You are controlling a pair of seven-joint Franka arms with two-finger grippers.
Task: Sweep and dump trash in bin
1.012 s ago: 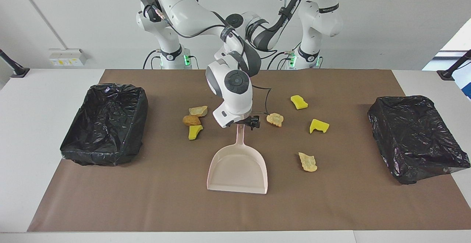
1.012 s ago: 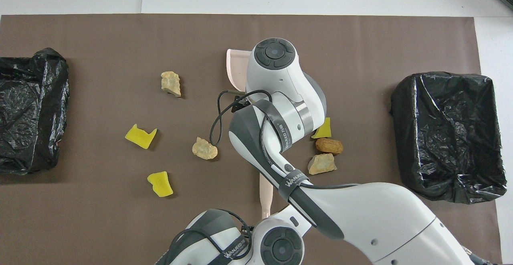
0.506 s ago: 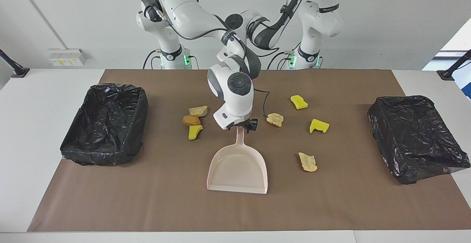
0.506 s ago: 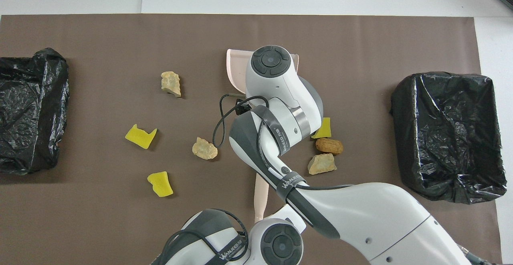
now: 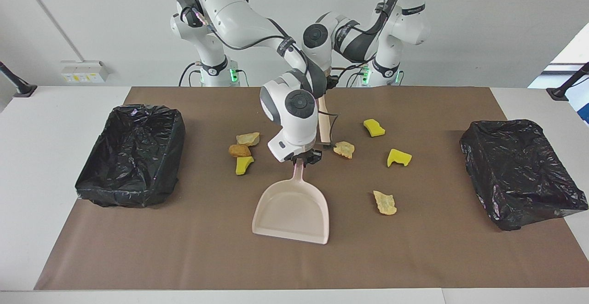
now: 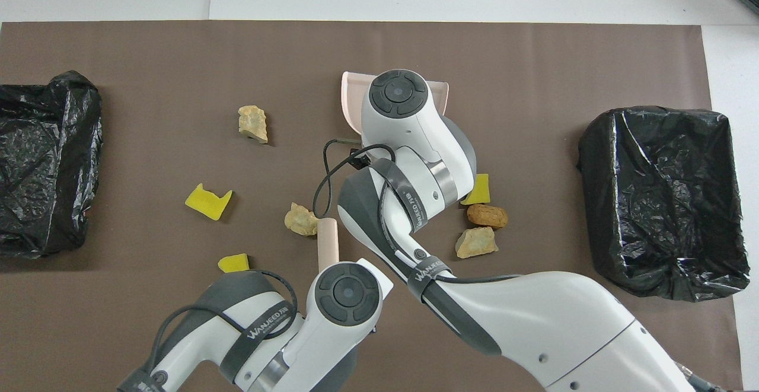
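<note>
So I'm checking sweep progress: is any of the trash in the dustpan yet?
No, the pink dustpan is bare inside, and the trash all lies on the brown mat around it.

A robotics lab: two white robot arms [image 5: 239, 14] at a paper-covered table [image 5: 55, 111], bare white wall.

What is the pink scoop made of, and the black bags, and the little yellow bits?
The pink dustpan looks like smooth, hard plastic with a slight sheen. The black bin liners look like thin plastic film: crinkled, glossy folds. The yellow chunks seem like torn sponge or foam, with ragged matte edges, though that is a guess.
</note>
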